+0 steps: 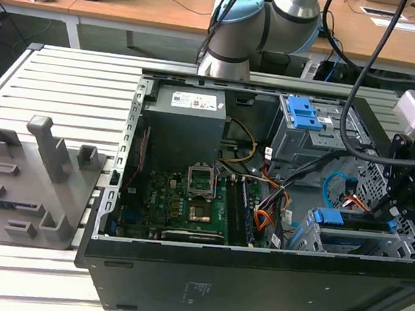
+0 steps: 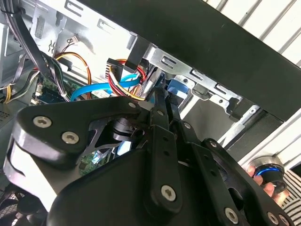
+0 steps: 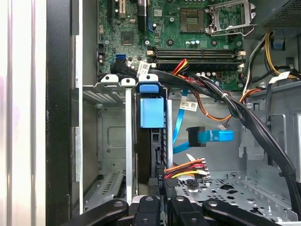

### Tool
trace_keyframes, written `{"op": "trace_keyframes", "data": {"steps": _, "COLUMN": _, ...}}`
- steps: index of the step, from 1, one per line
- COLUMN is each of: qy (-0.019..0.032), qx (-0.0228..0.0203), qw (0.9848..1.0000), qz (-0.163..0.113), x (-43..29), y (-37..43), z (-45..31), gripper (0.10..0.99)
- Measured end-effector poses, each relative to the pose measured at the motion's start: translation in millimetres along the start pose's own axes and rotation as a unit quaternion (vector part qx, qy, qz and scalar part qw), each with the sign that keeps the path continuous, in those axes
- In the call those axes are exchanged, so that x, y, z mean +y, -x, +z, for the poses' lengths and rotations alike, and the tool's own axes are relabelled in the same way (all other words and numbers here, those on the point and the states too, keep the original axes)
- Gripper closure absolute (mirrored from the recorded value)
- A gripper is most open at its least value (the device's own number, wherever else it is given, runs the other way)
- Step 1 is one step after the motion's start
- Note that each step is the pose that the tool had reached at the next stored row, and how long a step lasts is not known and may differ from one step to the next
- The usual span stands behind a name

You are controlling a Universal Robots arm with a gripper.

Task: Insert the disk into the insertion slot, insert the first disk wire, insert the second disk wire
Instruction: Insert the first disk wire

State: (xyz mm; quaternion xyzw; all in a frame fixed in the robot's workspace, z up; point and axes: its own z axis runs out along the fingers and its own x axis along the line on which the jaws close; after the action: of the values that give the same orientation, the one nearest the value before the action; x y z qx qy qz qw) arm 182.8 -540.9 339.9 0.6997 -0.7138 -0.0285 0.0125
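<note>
Interior of an open computer case. The disk (image 3: 151, 113) is seen end-on, its blue carrier frame towards the camera, and sits inside the insertion slot (image 3: 113, 136) of the silver sheet-metal cage. The black gripper (image 3: 160, 195) lies just at the disk's near end. A blue data cable (image 3: 209, 136) hangs beside the disk, with its connector apart from it. Red, yellow, orange and black power wires (image 3: 186, 167) run towards the gripper. A thick black cable bundle (image 3: 235, 110) crosses between the cage and the green motherboard (image 3: 188, 42), which bears a processor socket (image 3: 225, 16) and memory slots (image 3: 197, 52). The black case wall (image 3: 61, 113) flanks the cage.
</note>
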Motion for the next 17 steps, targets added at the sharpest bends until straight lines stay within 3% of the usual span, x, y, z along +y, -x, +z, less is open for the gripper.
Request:
{"op": "trace_keyframes", "data": {"steps": 2, "qy": -0.0001, "qx": 0.0001, "qw": 1.0000, "qz": 0.000, "x": 0.0, "y": -0.1, "z": 0.1, "gripper": 0.914}}
{"op": "trace_keyframes", "data": {"steps": 3, "qy": -0.0001, "qx": 0.0004, "qw": 1.0000, "qz": 0.000, "x": 0.1, "y": -0.1, "z": -1.5, "gripper": 0.847}}
{"op": "trace_keyframes", "data": {"steps": 5, "qy": 0.0000, "qx": 0.0002, "qw": 1.0000, "qz": 0.000, "x": 0.7, "y": 0.4, "z": -11.4, "gripper": 0.847}}
{"op": "trace_keyframes", "data": {"steps": 6, "qy": -0.0001, "qx": 0.0000, "qw": 1.0000, "qz": 0.000, "x": 1.3, "y": 0.5, "z": -11.7, "gripper": 0.863}}
{"op": "trace_keyframes", "data": {"steps": 7, "qy": -0.0002, "qx": 0.0001, "qw": 1.0000, "qz": 0.000, "x": 7.4, "y": 0.3, "z": -11.3, "gripper": 0.980}}
{"op": "trace_keyframes", "data": {"steps": 8, "qy": -0.0002, "qx": 0.0002, "qw": 1.0000, "qz": 0.000, "x": 11.1, "y": -0.1, "z": -10.8, "gripper": 0.980}}
{"op": "trace_keyframes", "data": {"steps": 12, "qy": -0.0002, "qx": 0.0008, "qw": 1.0000, "qz": -0.001, "x": 10.3, "y": -2.4, "z": 0.5, "gripper": 0.980}}
{"op": "trace_keyframes", "data": {"steps": 14, "qy": -0.0001, "qx": 0.0003, "qw": 1.0000, "qz": -0.001, "x": 10.3, "y": -2.6, "z": 1.1, "gripper": 0.980}}
{"op": "trace_keyframes", "data": {"steps": 17, "qy": -0.0001, "qx": 0.0001, "qw": 1.0000, "qz": -0.001, "x": 10.9, "y": -2.4, "z": -7.3, "gripper": 0.980}}
